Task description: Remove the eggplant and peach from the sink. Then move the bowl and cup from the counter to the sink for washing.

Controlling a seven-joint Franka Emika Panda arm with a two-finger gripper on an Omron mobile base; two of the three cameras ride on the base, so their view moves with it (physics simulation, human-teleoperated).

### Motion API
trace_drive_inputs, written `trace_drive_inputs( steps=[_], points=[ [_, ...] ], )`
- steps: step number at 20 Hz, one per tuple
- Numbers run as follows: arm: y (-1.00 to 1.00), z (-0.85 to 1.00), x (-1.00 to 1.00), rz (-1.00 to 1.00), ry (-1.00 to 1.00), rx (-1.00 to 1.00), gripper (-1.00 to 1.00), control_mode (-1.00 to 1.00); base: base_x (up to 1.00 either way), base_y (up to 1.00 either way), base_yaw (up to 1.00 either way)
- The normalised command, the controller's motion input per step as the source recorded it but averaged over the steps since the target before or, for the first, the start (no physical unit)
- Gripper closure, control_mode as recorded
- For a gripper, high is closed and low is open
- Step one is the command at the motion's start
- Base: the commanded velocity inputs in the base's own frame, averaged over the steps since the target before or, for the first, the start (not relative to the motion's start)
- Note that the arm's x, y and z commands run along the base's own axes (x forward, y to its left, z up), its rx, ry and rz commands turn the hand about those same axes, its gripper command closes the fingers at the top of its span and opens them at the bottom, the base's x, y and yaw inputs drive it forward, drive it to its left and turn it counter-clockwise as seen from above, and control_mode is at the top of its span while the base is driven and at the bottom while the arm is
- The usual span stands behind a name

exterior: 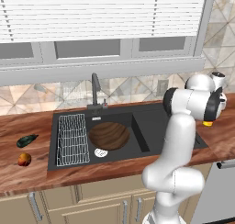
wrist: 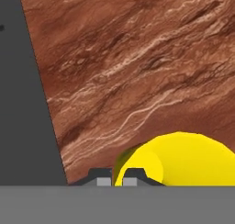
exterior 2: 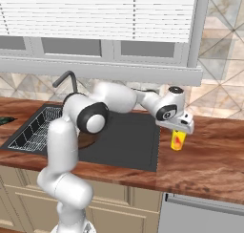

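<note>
Wood-grain counter (exterior 2: 214, 165) right of the sink (exterior: 151, 126) has open surface around the cup (exterior 2: 177, 140); front counter edge is near, tiled wall behind. Cup stands upright on the counter just beside the sink's right edge, apart from it. Sink drainboard next to it is flat and bare.

Gripper (exterior 2: 180, 130) sits directly on top of the cup, hand pointing down. In the hand view the finger tips (wrist: 103, 178) are close together at the cup's rim (wrist: 183, 159), one seemingly each side of the wall; fingers closed, pinching the cup's rim.

Arm reaches across over the sink from the base, upper link above the basin. Faucet (exterior: 95, 90) at the back of the sink, wire rack (exterior: 72, 139) in the left part. Bowl (exterior: 109, 136) lies in the basin beside the rack, silver drain (exterior: 101, 152) just in front of it.

Eggplant (exterior: 26, 140) and peach (exterior: 24, 159) lie on the counter left of the sink, near each other, not touching.

Cup: yellow, cylindrical, red mark on its side; open top shows bright yellow in the hand view.
</note>
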Motion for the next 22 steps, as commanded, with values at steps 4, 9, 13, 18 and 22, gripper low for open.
trace_drive_inputs(
  steps=[4, 9, 13, 18, 22],
  points=[
    [0.30, 0.14, -0.14, 0.00, -0.12, 0.00, 1.00, -1.00, 0.00, 0.00, 0.00],
    [0.31, 0.08, -0.12, 0.01, -0.11, 0.00, 1.00, -1.00, 0.00, 0.00, 0.00],
    [0.32, 0.05, -0.10, 0.04, -0.09, 0.00, 1.00, -1.00, 0.00, 0.00, 0.00],
    [0.32, 0.03, -0.09, 0.05, -0.08, 0.00, 1.00, -1.00, 0.00, 0.00, 0.00],
    [0.34, 0.03, -0.06, 0.06, -0.07, 0.00, 1.00, -1.00, 0.00, 0.00, 0.00]
  ],
)
